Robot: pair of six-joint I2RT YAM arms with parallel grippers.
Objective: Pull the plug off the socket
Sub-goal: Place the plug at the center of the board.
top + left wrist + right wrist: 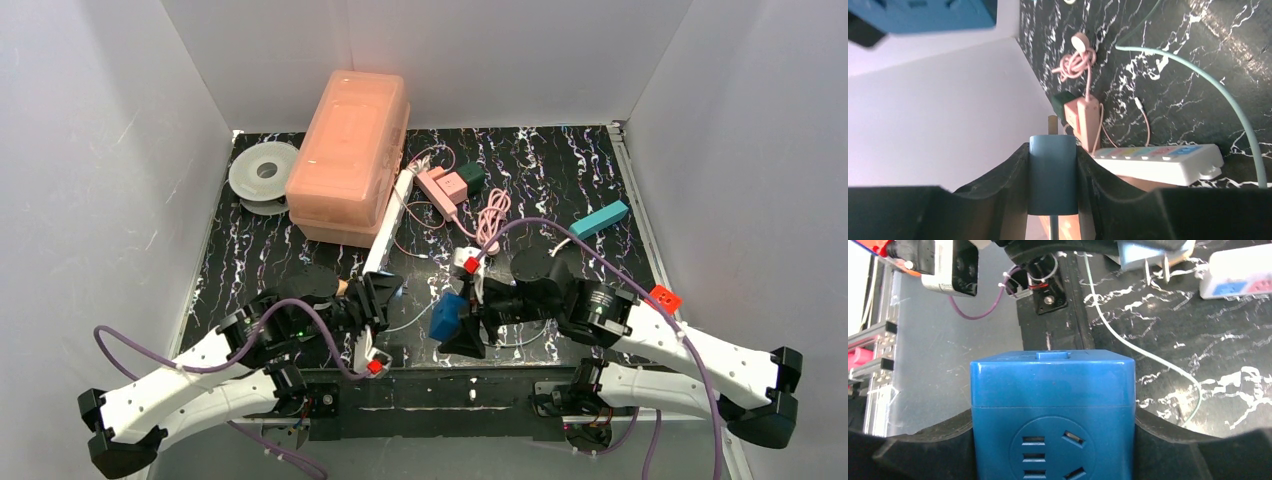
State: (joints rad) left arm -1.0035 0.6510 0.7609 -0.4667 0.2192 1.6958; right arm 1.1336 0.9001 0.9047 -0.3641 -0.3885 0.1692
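Plug of blue-grey plastic, small and boxy [1053,182], squeezed tight between the black fingers [998,190] of the left gripper [1053,162], two metal prongs poking out past the tips. Bright blue plastic cube with socket holes in its face [1053,405], pinched the same way by the right gripper [1053,432], jaws pressed hard on both its sides, holes turned toward the wrist camera. No touch between plug and socket: near each other but apart, between the two arms, over the front part of the black table with white marble streaks [560,160]. Thin pale green cable [1208,82] lying in a curve on the table. Farther back, long white power strip [388,228] right against a big pink plastic box with a lid [350,150]. Just beside the strip, small pink adapter [443,186] with a dark green block [471,177] touching it, and a knotted pink cord [492,215]. Round white spool [264,175] left of the box. Teal bar [600,218] off to the right, well apart from the rest.
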